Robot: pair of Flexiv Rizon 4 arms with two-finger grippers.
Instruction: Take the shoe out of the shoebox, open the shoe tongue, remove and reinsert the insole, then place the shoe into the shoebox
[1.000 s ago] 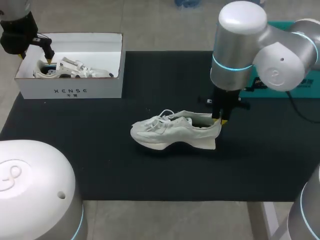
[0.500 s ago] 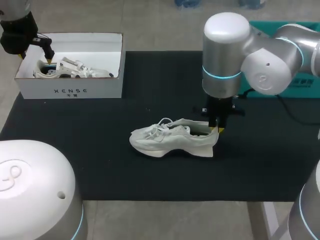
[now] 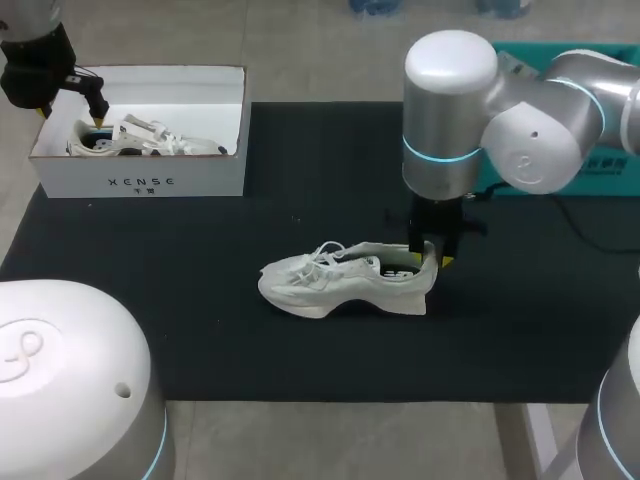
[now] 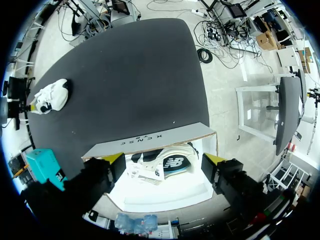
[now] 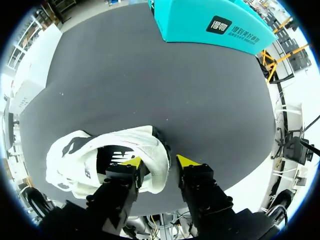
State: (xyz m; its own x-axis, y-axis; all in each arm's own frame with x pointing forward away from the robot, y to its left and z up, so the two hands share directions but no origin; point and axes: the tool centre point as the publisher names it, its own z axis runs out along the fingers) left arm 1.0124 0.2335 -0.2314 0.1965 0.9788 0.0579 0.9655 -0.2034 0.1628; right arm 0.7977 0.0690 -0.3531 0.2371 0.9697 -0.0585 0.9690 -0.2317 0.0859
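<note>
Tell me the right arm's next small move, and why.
Probably open the jaws further and lift clear. The right gripper is opening around the heel of the white sneaker, which already rests sole-down on the black mat, out of the shoebox; letting go frees it for the tongue.

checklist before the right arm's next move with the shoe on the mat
1. Right gripper holds the shoe by the heel: no, one finger inside, one outside, the outside one clear of the heel.
2. Shoe sole-down on the mat: ok.
3. Insole seated: cannot tell, only part shows.
4. Left gripper out of the way: ok, open above the shoebox.
5. Shoebox free for the return: cannot tell, a second shoe lies inside.
</note>
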